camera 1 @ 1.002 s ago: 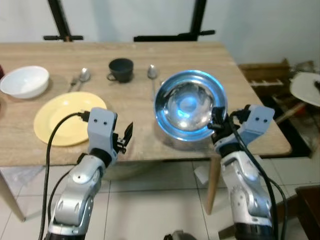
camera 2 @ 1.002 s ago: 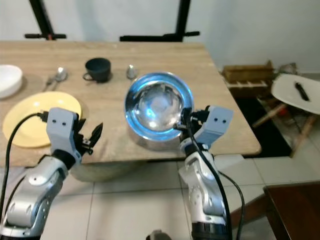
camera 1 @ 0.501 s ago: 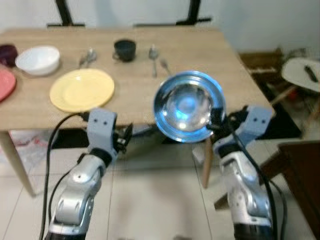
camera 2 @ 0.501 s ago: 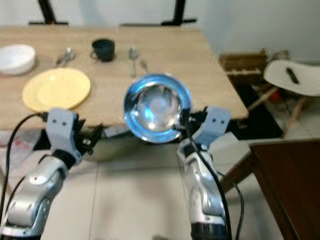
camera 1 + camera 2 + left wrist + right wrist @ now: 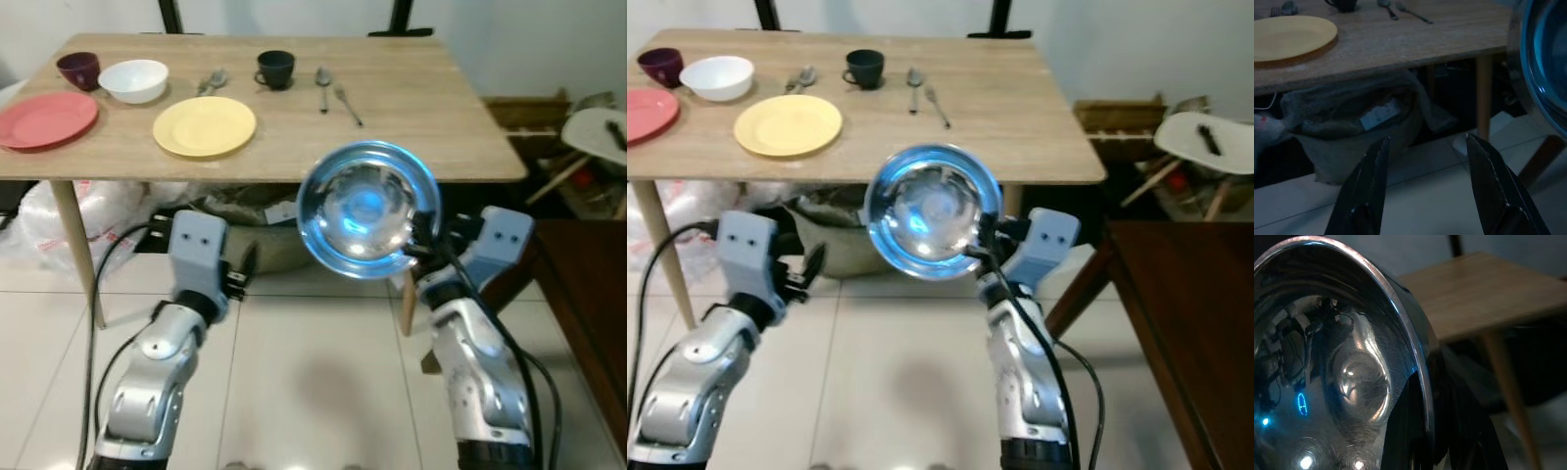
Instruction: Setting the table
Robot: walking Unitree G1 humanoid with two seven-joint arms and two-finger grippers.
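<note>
A polished steel bowl (image 5: 367, 210) is held by its rim in the right gripper (image 5: 423, 245), the fingers clenched on the edge nearest the wrist; the bowl is tipped so that its hollow faces up toward the head camera, and it hangs in the air over the tiled floor (image 5: 294, 372), short of the wooden table (image 5: 431, 108) and level with its near edge. The table lies straight ahead of the bowl; the bowl is being carried back, away from it. The left gripper (image 5: 1425, 186) is carried low with its fingers (image 5: 1369, 188) spread and grasping nothing. The yellow plate (image 5: 205, 125), black cup (image 5: 274, 69), white bowl (image 5: 135, 80) and red plate (image 5: 47, 119) stand well to the left. A table leg (image 5: 408, 304) and a dark wooden cabinet (image 5: 588, 313) close in on the right; a bag (image 5: 1352, 122) lies under the table.
</note>
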